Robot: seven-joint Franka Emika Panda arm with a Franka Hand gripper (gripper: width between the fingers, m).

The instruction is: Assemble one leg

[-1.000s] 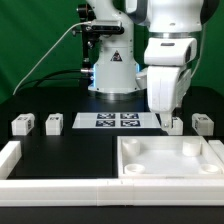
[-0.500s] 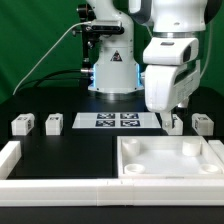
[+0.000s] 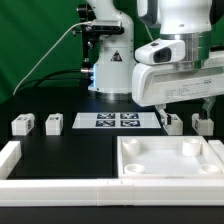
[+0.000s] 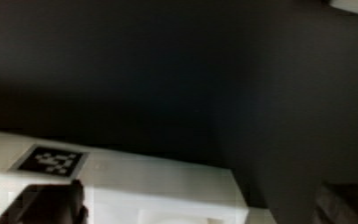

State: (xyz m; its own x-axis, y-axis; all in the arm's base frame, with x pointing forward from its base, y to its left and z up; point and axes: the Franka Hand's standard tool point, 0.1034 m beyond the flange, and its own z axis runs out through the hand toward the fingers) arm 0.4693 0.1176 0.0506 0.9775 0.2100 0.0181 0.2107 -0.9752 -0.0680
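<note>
The leg point(image 3: 173, 124) sat right of centre, just under the spread-open claw point(image 3: 184, 110), which had since swivelled broadside.

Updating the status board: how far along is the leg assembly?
Done: nothing visible; all four legs sit loose on the table, and the tray shows empty-looking sockets. In hand: the gripper hangs open above the two legs at the exterior view's right, fingers closed on none. Left: grasp a leg, carry it to the tray, seat it.

My gripper point(image 4: 194, 207) hangs spread wide above the black table point(image 4: 176, 70), blurred dark fingers point(image 4: 43, 205) by a corner of the white tray point(image 4: 149, 178) bearing one square marker point(image 4: 51, 160).
</note>
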